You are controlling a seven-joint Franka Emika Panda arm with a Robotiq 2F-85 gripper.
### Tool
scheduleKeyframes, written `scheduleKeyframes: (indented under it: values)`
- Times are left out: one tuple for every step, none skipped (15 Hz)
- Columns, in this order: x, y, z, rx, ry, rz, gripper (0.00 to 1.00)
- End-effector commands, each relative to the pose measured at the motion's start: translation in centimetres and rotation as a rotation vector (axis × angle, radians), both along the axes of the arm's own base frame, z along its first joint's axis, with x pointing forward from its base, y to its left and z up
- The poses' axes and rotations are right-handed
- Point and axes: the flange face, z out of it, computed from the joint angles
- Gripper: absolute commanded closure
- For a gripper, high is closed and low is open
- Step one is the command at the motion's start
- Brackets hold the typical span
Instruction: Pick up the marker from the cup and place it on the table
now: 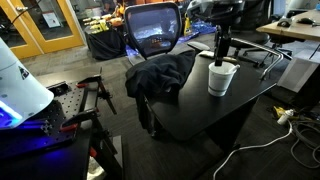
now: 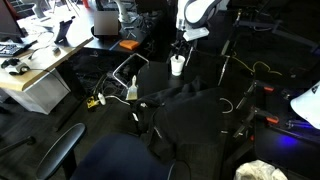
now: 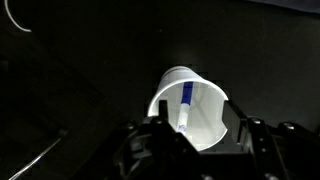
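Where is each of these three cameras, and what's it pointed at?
Exterior view: low beside the black table, facing the white cup; end effector above it.
Exterior view: higher, farther off, same cup; white arm shows.
Wrist view: looks down into the cup at the blue marker; end effector at bottom.
All share the cup.

**Matt black, smooth white**

The plain white tapered cup [image 3: 208,108] is showing a smooth, softly glossy wall, paper or plastic, hard to tell. The large black worktop [image 1: 205,115] is looking smooth and matt. The dark crumpled cloth [image 1: 160,75] is lying soft and dull on it. The black mesh-backed office chair [image 1: 153,30] is showing woven, see-through fabric.
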Motion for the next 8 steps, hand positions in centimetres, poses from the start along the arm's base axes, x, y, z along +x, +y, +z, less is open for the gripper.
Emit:
scheduleKeyframes:
  values:
    - [1.11,-0.1,0.21,0.015,0.016,-0.034,0.47]
    - [1.27,-0.16,0.16,0.016,0.017,-0.035,0.46]
    - [1.43,-0.23,0.11,0.018,0.018,-0.036,0.48]
    - [1.6,-0.35,-0.01,0.019,0.022,-0.04,0.46]
    - [1.72,-0.45,-0.1,0.021,0.025,-0.043,0.47]
    - [1.86,-0.59,-0.21,0.023,0.026,-0.046,0.45]
    - [1.99,-0.73,-0.32,0.025,0.03,-0.052,0.46]
    - [2.08,-0.83,-0.47,0.027,0.031,-0.055,0.44]
